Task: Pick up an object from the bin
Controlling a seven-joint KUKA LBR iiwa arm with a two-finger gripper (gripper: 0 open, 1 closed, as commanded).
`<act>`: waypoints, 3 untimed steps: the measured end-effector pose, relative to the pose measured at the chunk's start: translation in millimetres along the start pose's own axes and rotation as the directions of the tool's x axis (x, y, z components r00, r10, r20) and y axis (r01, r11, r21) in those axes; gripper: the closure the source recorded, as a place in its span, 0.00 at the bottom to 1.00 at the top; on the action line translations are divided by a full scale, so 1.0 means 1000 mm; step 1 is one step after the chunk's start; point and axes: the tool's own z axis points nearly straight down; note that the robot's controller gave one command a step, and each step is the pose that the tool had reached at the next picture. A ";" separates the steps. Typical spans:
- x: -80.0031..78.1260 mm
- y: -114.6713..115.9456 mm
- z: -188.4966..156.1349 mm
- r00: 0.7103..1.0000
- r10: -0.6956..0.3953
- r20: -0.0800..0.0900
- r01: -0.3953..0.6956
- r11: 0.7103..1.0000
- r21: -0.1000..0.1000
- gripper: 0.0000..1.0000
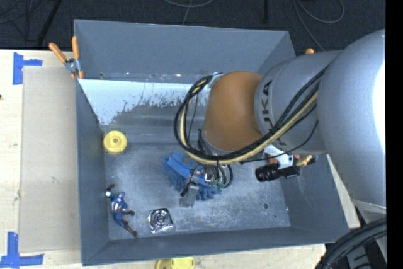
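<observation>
Pincer (191,189) was down at floor level about mid-bin, right against the near-right edge of a blue crumpled thing (177,168), kind unclear, maybe soft plastic or cloth. Open or closed: could not tell, since the arm's orange cover (232,111) hid most of it from above, and nothing showed as gripped. The blue thing lay roughly centre of the bin (182,47), its right part tucked under the wrist. Just right of the pincer sat a black cylinder with an orange tip (277,171); whether it was wrist hardware or a loose item was unclear. Further out to the left were a shiny metal piece (160,219) near the front wall, a small blue-and-red figure (119,208) just beside it toward the front-left corner, and a yellow round disc (115,142) near the left wall, all well apart from the pincer. Risks, my read: the pincer looked set at the blue thing's edge rather than over its middle, so a close could catch only a fold and slip off on the lift. A limp, crumpled item could also sag or slide out. Pressing too low could scrape the bin floor or just push the thing aside. Count: one blue crumpled thing, one metal piece, one figure, one yellow disc, one black cylinder of uncertain status.
</observation>
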 end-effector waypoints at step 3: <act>0.001 -0.012 0.042 0.980 0.198 0.004 -0.198 0.980 -0.002 1.00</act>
